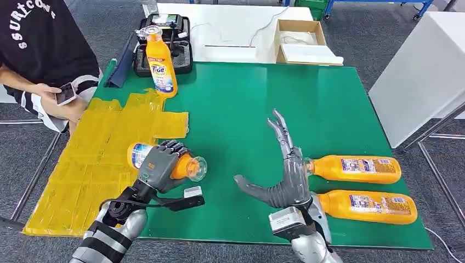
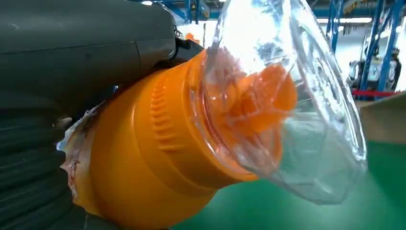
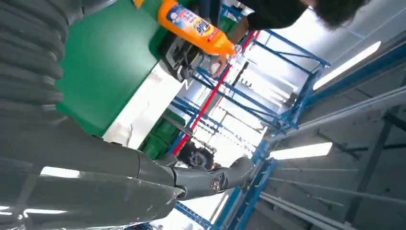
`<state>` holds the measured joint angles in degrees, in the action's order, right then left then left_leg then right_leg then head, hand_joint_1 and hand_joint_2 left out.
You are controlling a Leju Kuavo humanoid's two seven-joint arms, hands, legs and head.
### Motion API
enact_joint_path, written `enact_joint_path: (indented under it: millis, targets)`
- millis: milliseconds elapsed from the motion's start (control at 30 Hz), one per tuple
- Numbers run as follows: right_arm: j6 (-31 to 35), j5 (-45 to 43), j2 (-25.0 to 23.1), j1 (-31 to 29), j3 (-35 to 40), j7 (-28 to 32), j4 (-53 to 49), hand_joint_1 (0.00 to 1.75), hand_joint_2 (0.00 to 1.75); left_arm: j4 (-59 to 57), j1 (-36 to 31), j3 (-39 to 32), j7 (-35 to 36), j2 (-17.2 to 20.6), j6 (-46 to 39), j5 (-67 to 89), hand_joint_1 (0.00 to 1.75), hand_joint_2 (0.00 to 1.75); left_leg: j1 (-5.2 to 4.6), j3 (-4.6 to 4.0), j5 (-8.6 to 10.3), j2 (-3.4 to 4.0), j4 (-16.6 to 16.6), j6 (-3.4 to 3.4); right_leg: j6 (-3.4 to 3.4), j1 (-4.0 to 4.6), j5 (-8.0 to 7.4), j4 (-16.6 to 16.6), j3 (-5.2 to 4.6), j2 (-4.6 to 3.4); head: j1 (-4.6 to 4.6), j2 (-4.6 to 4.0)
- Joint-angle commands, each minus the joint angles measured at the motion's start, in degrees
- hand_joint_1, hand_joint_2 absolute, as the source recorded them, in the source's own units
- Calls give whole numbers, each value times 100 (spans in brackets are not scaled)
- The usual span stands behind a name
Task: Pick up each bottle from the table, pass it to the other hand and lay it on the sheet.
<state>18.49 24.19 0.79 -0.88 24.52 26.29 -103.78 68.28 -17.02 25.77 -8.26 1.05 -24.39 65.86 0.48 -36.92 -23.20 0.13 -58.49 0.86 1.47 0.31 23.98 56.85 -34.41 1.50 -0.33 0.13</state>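
Left hand (image 1: 159, 164) is wrapped around an orange plastic detergent bottle with a clear cap (image 1: 167, 163) at lower left over the yellow taped sheet's (image 1: 93, 159) edge, right hand (image 1: 282, 175) spread empty, so we reckon two lying orange bottles (image 1: 356, 169) lower right and one upright bottle (image 1: 159, 63) remain.

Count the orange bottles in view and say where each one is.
4. One stands upright at the yellow sheet's far end, one is gripped in the left robot hand, and two lie side by side on the green mat, right.
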Motion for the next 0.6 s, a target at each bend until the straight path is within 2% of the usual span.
enact_joint_path:
  millis: [33,133,300,433,533,600]
  targets:
    - [-476,-448,197,151,-728,71,-163,0,175,-1346,-382,30,522,280,-87,862,175,175,-4,24,1,-7,9,-2,2,-6,4,-5,24,-4,-2,0]
    - [-565,-460,148,209,-908,126,-169,0,175,-1801,-480,-193,621,307,-324,1100,175,175,-1,17,1,-4,7,-3,1,-2,2,-5,18,-5,0,0]
    - [-599,-354,130,208,-878,130,-16,0,175,-2542,-683,-265,1499,422,-659,2414,175,175,0,19,0,3,7,-3,1,-1,1,-6,18,-11,0,0]
    - [-525,-210,140,146,-774,157,73,0,175,-3224,-944,-82,1871,495,-600,2414,175,175,0,22,0,1,7,-3,1,-2,2,-5,21,-12,0,0]
    - [-482,-204,147,107,-730,129,156,0,175,-3779,-1096,-198,1989,478,-640,2414,175,175,0,26,1,1,9,-4,1,-3,2,-6,26,-9,0,0]
    - [-442,-205,170,87,-719,118,225,0,175,-4057,-1106,-666,1466,355,-909,1867,175,175,0,32,0,11,11,-3,2,-4,-2,-9,33,-16,0,0]
